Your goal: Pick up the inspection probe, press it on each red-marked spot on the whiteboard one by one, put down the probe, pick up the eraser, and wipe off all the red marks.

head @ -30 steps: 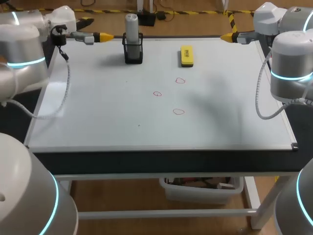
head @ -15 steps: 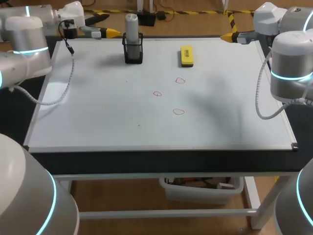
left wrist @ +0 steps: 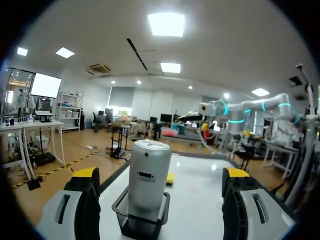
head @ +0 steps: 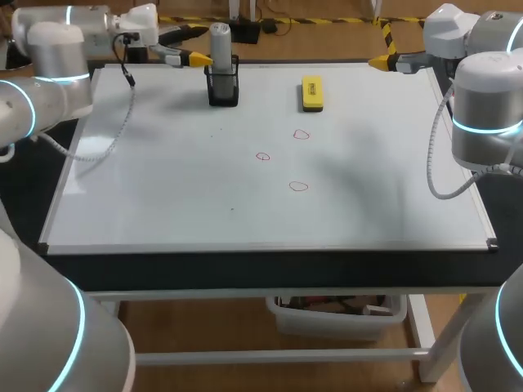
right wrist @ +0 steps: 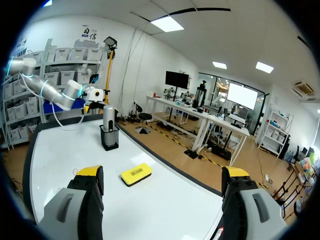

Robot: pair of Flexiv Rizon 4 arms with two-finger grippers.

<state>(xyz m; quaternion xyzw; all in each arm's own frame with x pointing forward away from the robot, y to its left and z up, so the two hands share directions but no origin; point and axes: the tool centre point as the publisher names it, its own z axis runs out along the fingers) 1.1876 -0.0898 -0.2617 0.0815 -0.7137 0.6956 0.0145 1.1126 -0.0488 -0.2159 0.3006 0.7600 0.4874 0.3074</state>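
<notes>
Probe: the grey probe (head: 220, 41) stands up straight in a black mesh cup (head: 222, 88), at about 11 o'clock on the whiteboard (head: 163, 204).
Left pincer: the left gripper (head: 200, 46) is at 9 o'clock from the probe, just beside it. Its fingers are spread wide and hold nothing.
Right pincer: the right gripper (right wrist: 162, 175) is over the far right corner of the board, at 3 o'clock from the eraser. It is also spread wide with nothing in it.
Eraser: the yellow eraser (head: 312, 92) lies flat at about 12 o'clock on the board.
Red marks: three small red marks (head: 299, 186) sit near the middle, at 6 o'clock from the eraser.
</notes>
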